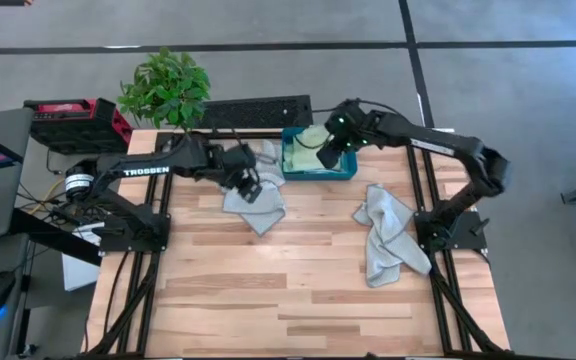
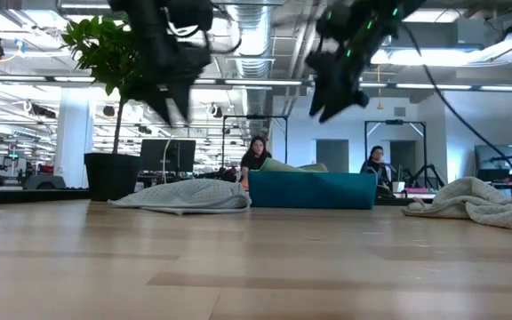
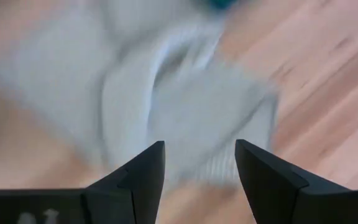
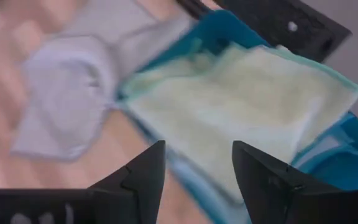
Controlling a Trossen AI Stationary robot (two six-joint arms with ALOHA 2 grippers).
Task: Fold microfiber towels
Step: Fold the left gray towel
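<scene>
L gripper is hanging open above a grey towel lying beside the teal bin. R gripper is hovering open over the bin; another towel is lying crumpled at far right.

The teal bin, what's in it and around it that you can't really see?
- Teal bin, high view: the right gripper covers part of the green towel; anything beneath is hidden.
- Grey towel, high view: the left gripper overlaps it.
- Left wrist view: motion blur smears that towel's folds.
- Low view: the bin's wall hides its contents.
</scene>
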